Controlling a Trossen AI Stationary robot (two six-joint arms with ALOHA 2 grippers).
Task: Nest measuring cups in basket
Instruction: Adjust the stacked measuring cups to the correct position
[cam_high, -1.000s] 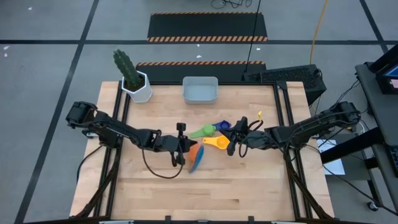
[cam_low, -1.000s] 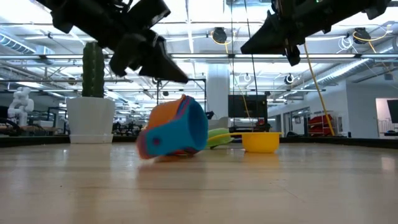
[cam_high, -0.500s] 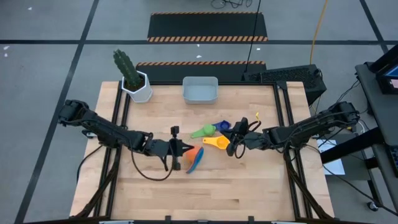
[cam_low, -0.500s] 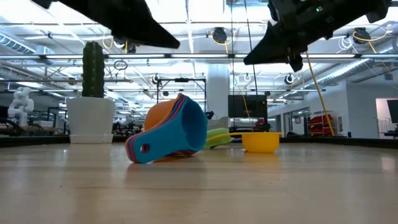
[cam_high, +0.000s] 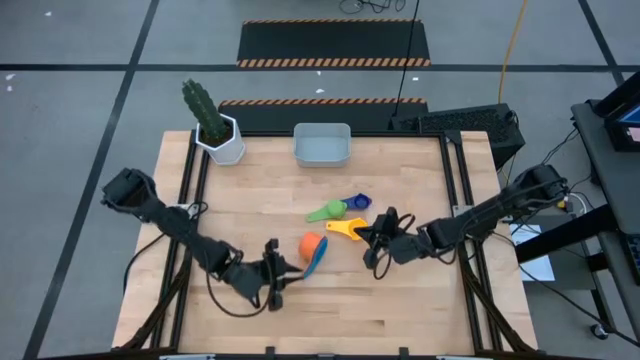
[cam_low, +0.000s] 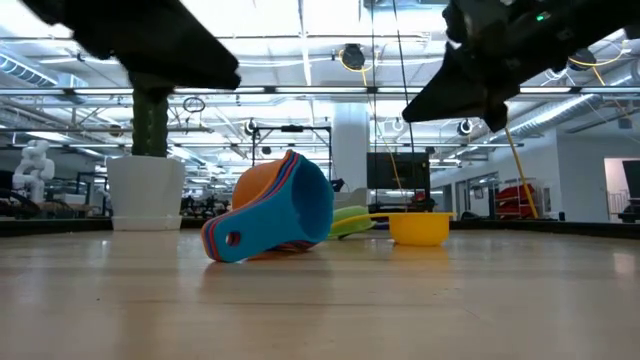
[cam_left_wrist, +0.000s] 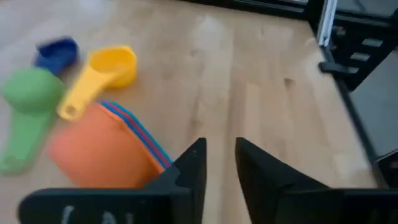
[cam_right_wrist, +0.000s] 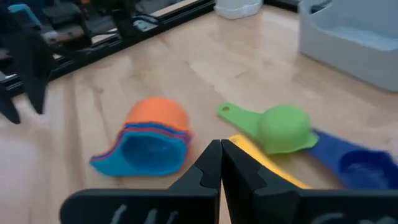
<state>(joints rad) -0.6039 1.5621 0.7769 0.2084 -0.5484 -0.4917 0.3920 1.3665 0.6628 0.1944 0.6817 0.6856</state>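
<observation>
Nested cups (cam_high: 313, 250) tipped, basket (cam_high: 321, 146) apart

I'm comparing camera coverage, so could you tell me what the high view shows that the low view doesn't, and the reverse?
Only the high view shows the basket and the dark blue cup. Only the low view shows the room behind the table. Both show the tipped nested cup stack, the yellow cup, the green cup and the cactus pot.

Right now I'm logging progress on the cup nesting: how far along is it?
Partly done. A nested stack, orange outside and light blue innermost, lies on its side on the table. Nothing is in hand: the left end effector and right end effector hold nothing. Left: the yellow cup, green cup and dark blue cup lie loose, and the basket holds no cups.
</observation>
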